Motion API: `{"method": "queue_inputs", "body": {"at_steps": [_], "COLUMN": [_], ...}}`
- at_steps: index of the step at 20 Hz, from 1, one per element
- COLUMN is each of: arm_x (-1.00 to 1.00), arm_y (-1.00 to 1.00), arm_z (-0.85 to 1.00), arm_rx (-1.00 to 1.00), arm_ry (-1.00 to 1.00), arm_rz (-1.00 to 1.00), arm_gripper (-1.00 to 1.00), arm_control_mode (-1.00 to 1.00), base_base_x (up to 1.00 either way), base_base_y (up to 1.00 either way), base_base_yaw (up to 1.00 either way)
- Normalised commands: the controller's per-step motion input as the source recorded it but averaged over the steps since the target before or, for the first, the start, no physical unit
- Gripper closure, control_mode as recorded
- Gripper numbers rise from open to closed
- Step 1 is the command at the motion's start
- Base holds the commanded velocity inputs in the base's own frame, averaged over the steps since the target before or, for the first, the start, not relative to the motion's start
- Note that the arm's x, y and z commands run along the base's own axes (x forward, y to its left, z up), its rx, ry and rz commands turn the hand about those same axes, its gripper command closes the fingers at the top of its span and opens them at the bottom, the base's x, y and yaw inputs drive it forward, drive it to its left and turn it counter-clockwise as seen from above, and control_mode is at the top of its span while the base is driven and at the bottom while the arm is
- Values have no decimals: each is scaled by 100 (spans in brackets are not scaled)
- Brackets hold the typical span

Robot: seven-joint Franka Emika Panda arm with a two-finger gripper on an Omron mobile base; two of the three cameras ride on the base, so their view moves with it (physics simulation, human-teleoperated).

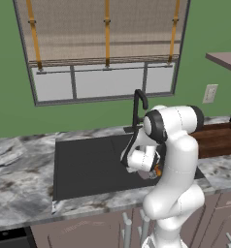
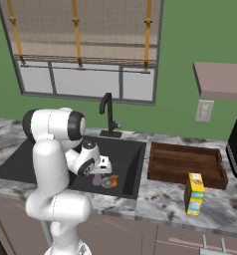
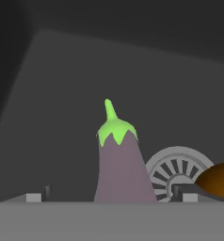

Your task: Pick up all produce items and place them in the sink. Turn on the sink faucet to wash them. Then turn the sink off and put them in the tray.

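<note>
Reading labels first: yellow carton on the worktop has green and blue print, too small to read; no other writing legible. My gripper is down inside the sink, jaws spread about as wide as they go, nothing held. In the hand view the purple produce piece w/ its green stem tip sits between my two fingertips, not touching either pad as far as I can tell. Round steel drain is just beside it, and the orange produce piece lies against the drain's right edge. Both pieces rest on the sink floor, near the sink's front right corner. Sink faucet stands at the sink's back rim. Tray sits on the worktop just right of the sink; carton stands in front of the tray.
</note>
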Motion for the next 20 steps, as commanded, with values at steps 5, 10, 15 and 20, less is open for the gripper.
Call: {"method": "queue_inputs", "body": {"at_steps": [5,10,15,20], "arm_x": [12,3,1,1], "arm_y": [-5,0,0,0], "arm_z": [-29,-28,-28,-12], "arm_rx": [0,0,0,0], "arm_ry": [0,0,0,0], "arm_rz": [0,0,0,0], "arm_gripper": [-100,-100,100,100], "arm_control_mode": [-100,-100,-100,-100], "base_base_x": [0,0,0,0], "base_base_y": [0,0,0,0], "base_base_yaw": [0,0,0,0]}}
